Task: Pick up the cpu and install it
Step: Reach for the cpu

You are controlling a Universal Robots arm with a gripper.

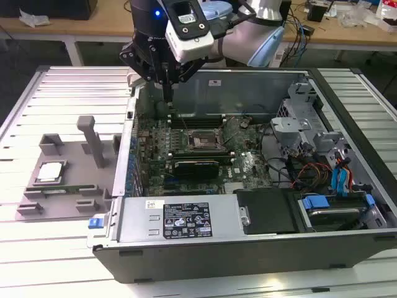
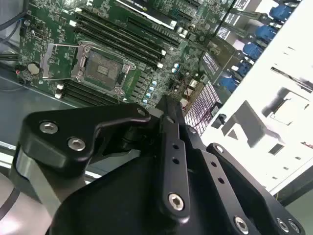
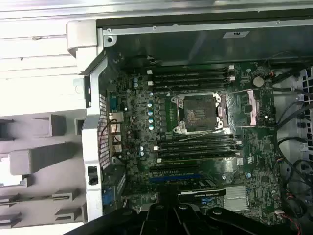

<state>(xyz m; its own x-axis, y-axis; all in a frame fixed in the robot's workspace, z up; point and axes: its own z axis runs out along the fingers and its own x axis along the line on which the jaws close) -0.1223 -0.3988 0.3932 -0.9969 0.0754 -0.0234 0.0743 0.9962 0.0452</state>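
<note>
Gripper (image 1: 168,93) closed, holding nothing, hangs over case (image 1: 248,87); cpu (image 1: 49,172) lies flat on tray (image 1: 74,155), well apart toward exterior view's left.

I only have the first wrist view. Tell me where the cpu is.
Observer: In the exterior view, the cpu lies flat in the grey tray outside the case, on the exterior view's left.
Operator: Give me the gripper's place relative to it.
Observer: The gripper hangs over the case's back corner near the tray, apart from the cpu.
Operator: Name what else that tray holds.
Observer: A long green memory stick lies along the tray's edge beside the cpu.
</note>
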